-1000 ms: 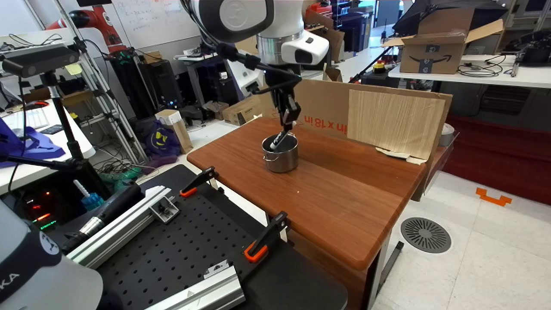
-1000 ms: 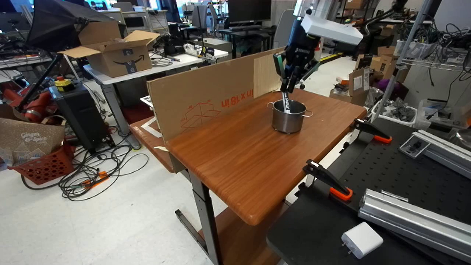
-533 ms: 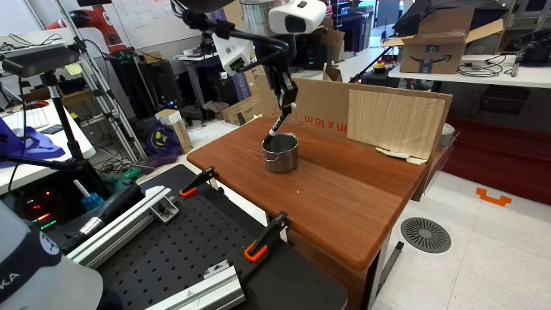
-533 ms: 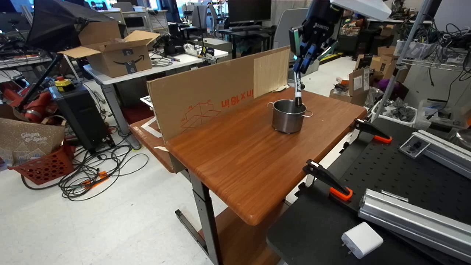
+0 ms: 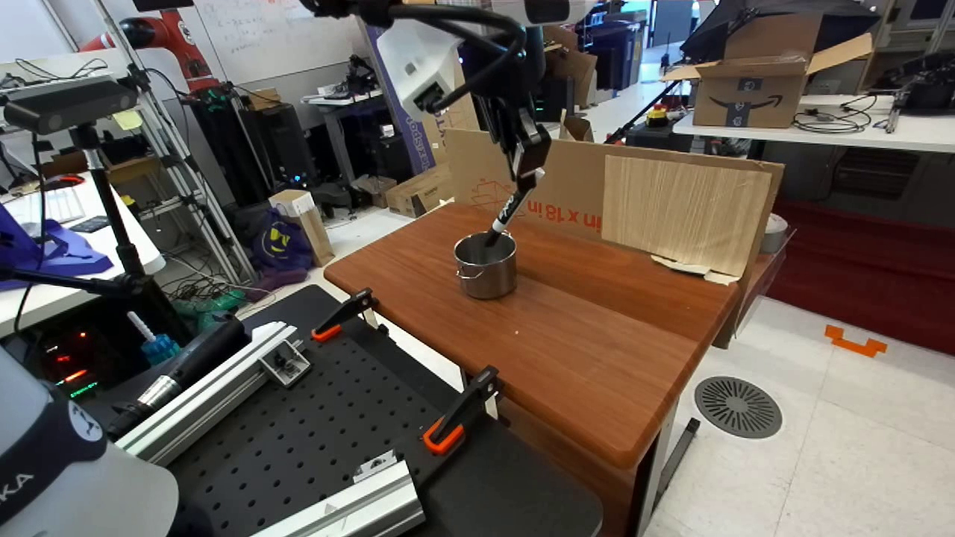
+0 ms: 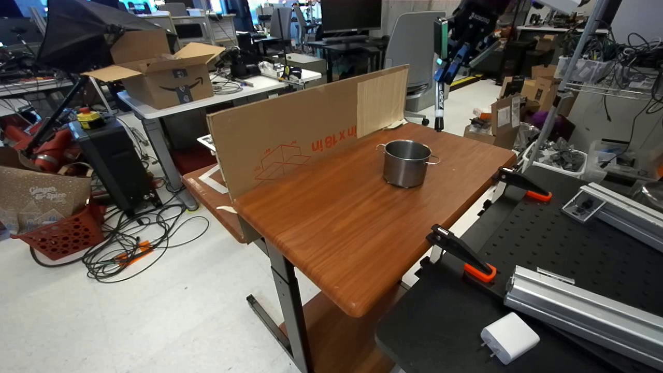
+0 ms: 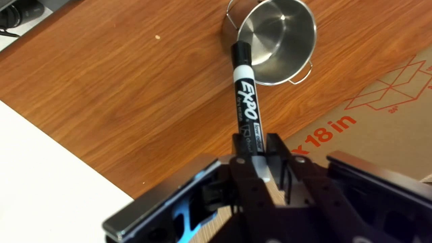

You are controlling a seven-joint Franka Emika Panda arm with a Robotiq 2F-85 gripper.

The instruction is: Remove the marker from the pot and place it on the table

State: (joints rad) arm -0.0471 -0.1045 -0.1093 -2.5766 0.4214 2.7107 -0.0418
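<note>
Two clamps [image 6: 458,247] sat at the edge of the black bench [image 6: 414,326], on the side facing the table [image 6: 331,223]. Metal rails [image 6: 585,311] and a white charger [image 6: 510,336] also lay on that bench. Along the table's opposite side a cardboard sheet [image 6: 290,122] stood upright like a low wall, with a pale wood-grain panel [image 5: 683,212] against its face.

The pot [image 6: 406,170] stood upright on the table; the wrist view showed bare, shiny metal across the visible part of its bottom. An open box [image 5: 746,93] stood on a white desk [image 5: 918,134] in the background; its contents could not be made out. A printed carton [image 6: 44,194] sat in or against a red basket [image 6: 65,235] on the floor [image 6: 166,321] — which of the two could not be told.

The claw [image 7: 258,148] was narrowed onto the marker [image 7: 248,101], holding it near its pale end. The marker was out of the pot — held in the air, dark cap [image 6: 439,124] downward, apart from the pot in an exterior view.
</note>
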